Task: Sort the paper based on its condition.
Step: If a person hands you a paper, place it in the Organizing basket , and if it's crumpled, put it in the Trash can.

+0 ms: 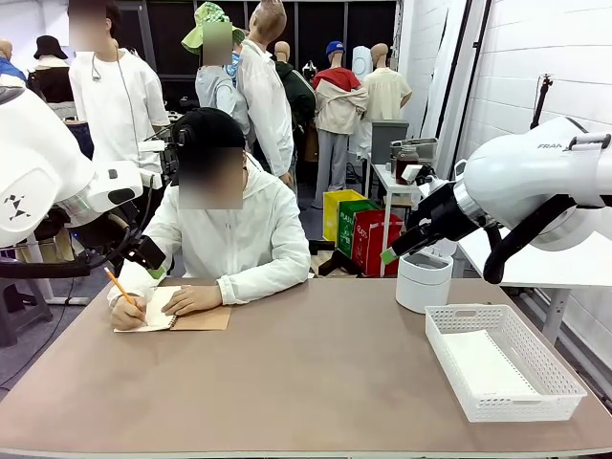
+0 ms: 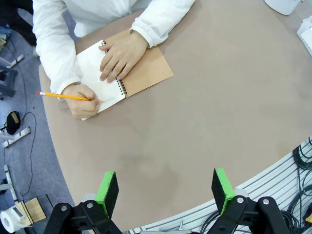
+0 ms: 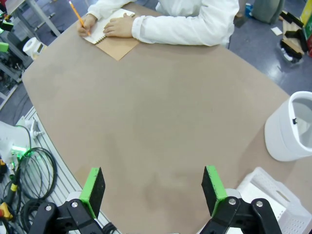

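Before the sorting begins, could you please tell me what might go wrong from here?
One: the person's hand rests on the notebook beside the pencil, so the open left gripper reaching there could strike it. Two: the bin and basket stand close together, so a drop from the open right gripper might go into the wrong one.

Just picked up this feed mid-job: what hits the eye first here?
A person sits at the table's far left, writing in a notebook with a pencil. On the right stand a white basket and, beyond it, a white bin. The left gripper and right gripper hang open above the table.
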